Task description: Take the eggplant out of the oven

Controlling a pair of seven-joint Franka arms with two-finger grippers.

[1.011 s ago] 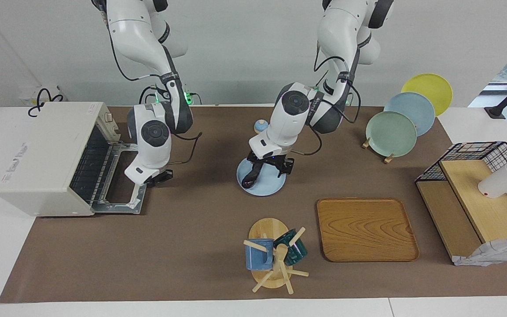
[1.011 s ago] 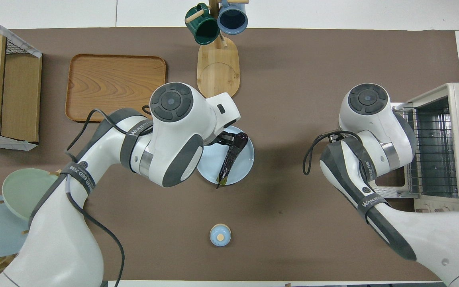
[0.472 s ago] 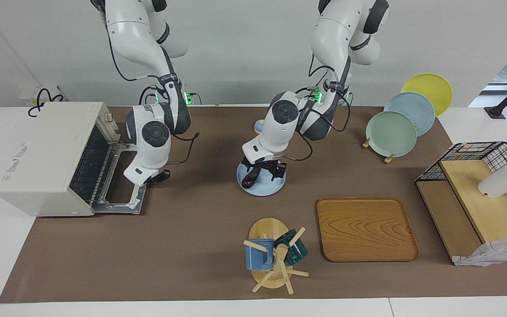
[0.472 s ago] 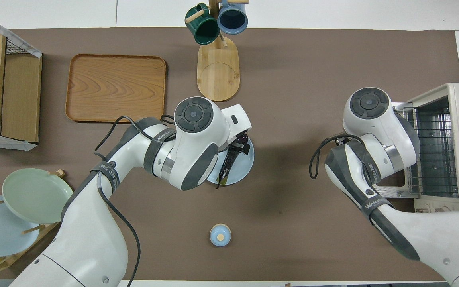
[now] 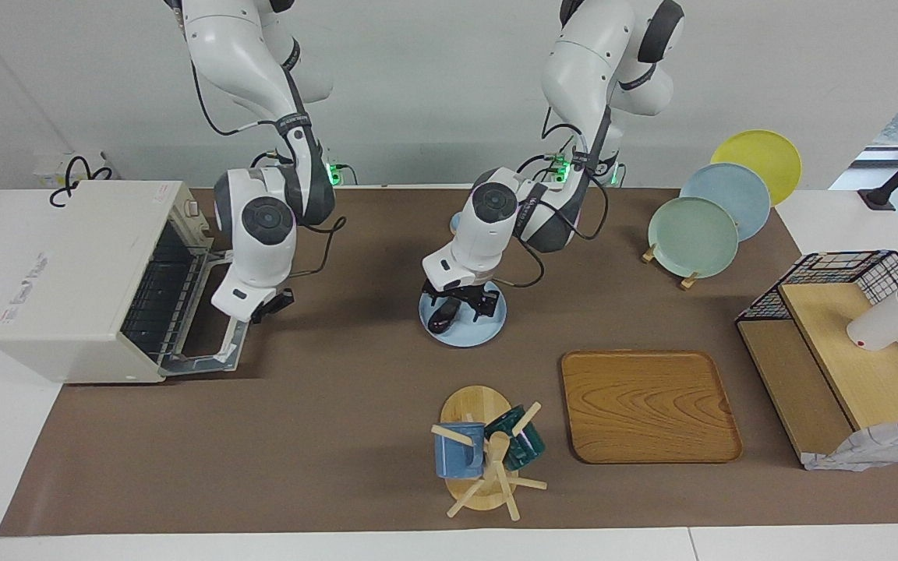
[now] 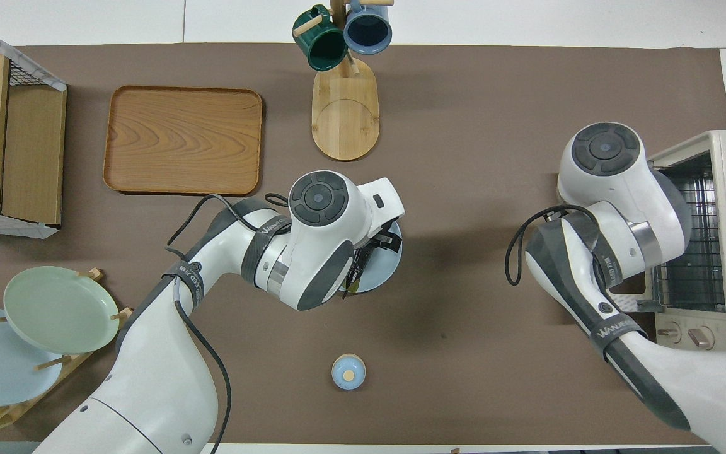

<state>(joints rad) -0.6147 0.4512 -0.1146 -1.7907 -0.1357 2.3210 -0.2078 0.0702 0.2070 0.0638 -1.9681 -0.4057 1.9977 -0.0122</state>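
Writing: "WANUEED" or similar on the dark forearm bands in the overhead view, hard to read; grey lettering on the oven (image 5: 75, 280) top and a red-edged sticker at its corner, both illegible.
Eggplant (image 5: 443, 315): lying on the pale blue plate (image 5: 488, 331) mid-tabletop, out of the oven.
Left gripper (image 5: 461, 300): low over the plate and eggplant, jaws apart, not clamped on anything.
Right gripper (image 5: 266, 305): just beyond the oven door's outer edge, jaws together, holding nothing.
Oven: at the right arm's end of the tabletop, door down, wire rack showing.
Around: wooden tray (image 5: 648, 405) and mug tree (image 5: 484, 460) with a blue and a green mug farther from the robots than the plate; small blue lidded pot (image 6: 348, 371) nearer to the robots; plate rack (image 5: 718, 206) and wire-and-wood shelf (image 5: 831, 351) toward the left arm's end.
In the way: overhead, left wrist covering most of the eggplant (image 6: 357, 274) and part of the plate.
Facing view only: gap between the jaws.
Overhead only: small pot in full.
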